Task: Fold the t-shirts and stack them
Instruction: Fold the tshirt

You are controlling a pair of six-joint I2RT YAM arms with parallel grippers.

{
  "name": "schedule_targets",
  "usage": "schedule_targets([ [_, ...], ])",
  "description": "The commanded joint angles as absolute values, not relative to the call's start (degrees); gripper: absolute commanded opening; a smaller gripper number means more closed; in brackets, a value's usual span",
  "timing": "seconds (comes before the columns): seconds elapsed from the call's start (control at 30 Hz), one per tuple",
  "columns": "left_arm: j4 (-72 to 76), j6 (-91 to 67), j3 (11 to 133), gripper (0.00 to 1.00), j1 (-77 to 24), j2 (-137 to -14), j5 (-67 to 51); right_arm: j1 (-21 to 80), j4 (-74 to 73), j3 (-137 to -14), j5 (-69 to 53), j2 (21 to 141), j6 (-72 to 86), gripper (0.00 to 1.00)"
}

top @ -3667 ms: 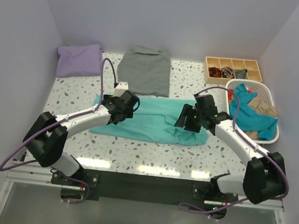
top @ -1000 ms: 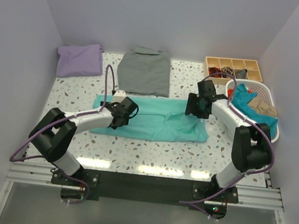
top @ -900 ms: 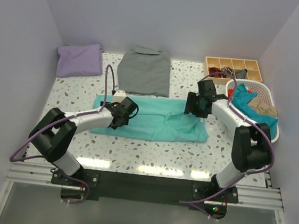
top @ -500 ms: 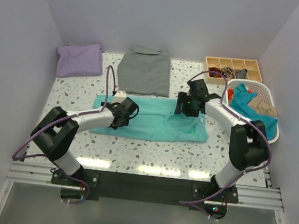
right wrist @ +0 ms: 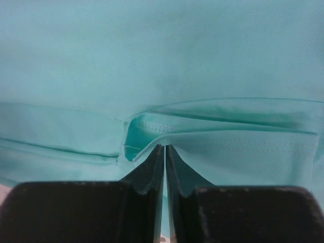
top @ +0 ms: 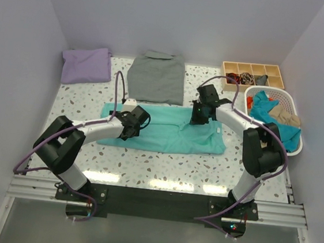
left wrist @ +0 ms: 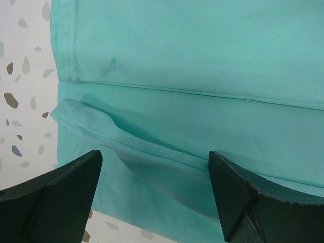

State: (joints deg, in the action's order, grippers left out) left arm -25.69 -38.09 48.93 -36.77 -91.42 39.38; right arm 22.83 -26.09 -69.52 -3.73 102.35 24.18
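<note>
**Uneven grip could undo the fold**

The turquoise shirt (top: 167,131) lies mid-bench as a long flat band, folded lengthwise. The left claw (top: 128,124) hangs over its near-left hem with fingers well apart, holding nothing; its wrist view shows doubled hem layers below the left claw (left wrist: 154,162). The right claw (top: 197,116) sits at the band's far edge with fingers pressed together. In its wrist view the tips of the right claw (right wrist: 165,149) meet a small pocket in the fold. Whether cloth is caught between them cannot be told.

The main risk is a one-layer grab. If either claw takes only the top layer, lifting would peel the fold open. With only one claw closed, a pull would probably drag the band crooked across the bench (top: 77,98).

The grey shirt (top: 157,77) lies just beyond the far edge, so cloth swung that way could land on it. The purple shirt (top: 87,64) sits well apart at the back left. A white basket (top: 269,90) and a wooden tray (top: 253,66) crowd the right arm.
</note>
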Motion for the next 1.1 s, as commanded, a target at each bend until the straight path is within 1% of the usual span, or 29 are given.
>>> schedule_targets([
  [0.0,-23.8,-37.5,48.5,0.91,-36.4,-91.3,40.8,23.5,-26.3,-72.2,-2.6,101.3,23.7,0.01],
  [0.13,-24.0,-37.4,48.5,0.91,-36.4,-91.5,40.8,23.6,-26.6,-72.5,-3.4,100.6,23.6,0.01],
  [0.17,-24.0,-37.5,48.5,0.91,-36.4,-91.5,40.9,23.8,-26.6,-72.3,-3.8,99.9,23.6,0.14],
  [0.23,-24.0,-37.5,48.4,0.91,-36.3,-91.3,40.9,24.2,-26.2,-72.2,-4.1,99.3,23.6,0.44],
  [0.33,-23.6,-37.5,48.5,0.91,-36.3,-91.2,40.7,25.3,-26.3,-72.8,-4.3,99.3,23.3,0.53],
  [0.63,-23.6,-37.7,48.0,0.91,-36.2,-91.1,40.7,28.2,-26.1,-73.9,-3.9,101.8,23.6,0.53],
  [0.73,-23.7,-37.7,48.1,0.91,-36.3,-91.2,40.7,29.3,-27.7,-75.1,-1.7,102.7,23.6,0.53],
  [0.87,-23.6,-37.5,48.0,0.91,-36.3,-91.6,40.6,30.2,-30.8,-76.1,3.7,104.2,23.9,0.51],
  [1.07,-23.3,-37.4,48.2,0.91,-36.2,-91.8,40.3,31.3,-33.8,-77.2,9.0,105.2,23.7,0.45],
])
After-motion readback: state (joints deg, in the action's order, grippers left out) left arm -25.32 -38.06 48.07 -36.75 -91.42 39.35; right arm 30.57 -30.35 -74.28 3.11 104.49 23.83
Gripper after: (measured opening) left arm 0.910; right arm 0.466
